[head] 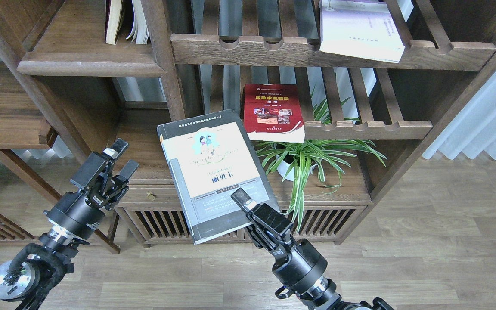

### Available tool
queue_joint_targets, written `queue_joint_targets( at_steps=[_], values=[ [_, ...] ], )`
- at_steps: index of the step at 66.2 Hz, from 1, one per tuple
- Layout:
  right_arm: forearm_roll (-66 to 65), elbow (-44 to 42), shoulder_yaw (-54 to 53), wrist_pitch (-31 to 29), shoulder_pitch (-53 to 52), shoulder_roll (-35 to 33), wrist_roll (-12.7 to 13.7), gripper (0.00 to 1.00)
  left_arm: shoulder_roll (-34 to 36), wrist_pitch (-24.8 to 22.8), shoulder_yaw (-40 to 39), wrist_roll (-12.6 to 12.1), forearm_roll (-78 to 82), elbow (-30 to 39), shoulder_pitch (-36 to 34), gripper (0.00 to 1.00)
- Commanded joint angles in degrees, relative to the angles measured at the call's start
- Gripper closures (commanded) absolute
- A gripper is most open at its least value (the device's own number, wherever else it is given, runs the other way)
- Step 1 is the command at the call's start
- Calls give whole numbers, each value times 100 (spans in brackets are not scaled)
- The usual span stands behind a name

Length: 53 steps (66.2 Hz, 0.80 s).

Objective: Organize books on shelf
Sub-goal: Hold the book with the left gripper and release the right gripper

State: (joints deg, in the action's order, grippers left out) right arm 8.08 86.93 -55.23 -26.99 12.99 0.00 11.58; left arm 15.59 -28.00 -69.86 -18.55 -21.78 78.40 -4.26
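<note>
My right gripper is shut on the lower right corner of the black-grey book with the white panel. It holds the book tilted in the air in front of the bookcase. My left gripper is open and empty, to the left of that book. The red book lies on the middle slatted rack. The white-lavender book lies on the upper slatted rack. The solid dark-brown shelf is at the upper left.
Worn cream-paged books stand at the back of the solid shelf. A potted spider plant sits on the low cabinet under the red book. A vertical post separates the shelf from the racks. Wooden floor lies below.
</note>
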Motion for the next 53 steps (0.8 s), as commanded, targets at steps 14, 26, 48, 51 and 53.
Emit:
queue_joint_targets(
  at_steps=[14,26,48,51,53],
  values=[
    [-87,-203,21,-8,-16,0,222,91,515,0,684,-439,-221,62,12,0],
    [-87,-291,29,-8,-25,0,275,90,488,0,939,-430,-239,70,39,0],
    [-271,-361,153,-16,-16,0,284,90,-4,0,1325,-430,-186,44,39,0],
    [-280,-361,161,-16,-7,0,284,90,-30,0,1343,-412,-177,35,39,0],
    [-289,-361,161,-16,-7,0,284,90,-56,0,1343,-403,-186,35,39,0]
  ],
)
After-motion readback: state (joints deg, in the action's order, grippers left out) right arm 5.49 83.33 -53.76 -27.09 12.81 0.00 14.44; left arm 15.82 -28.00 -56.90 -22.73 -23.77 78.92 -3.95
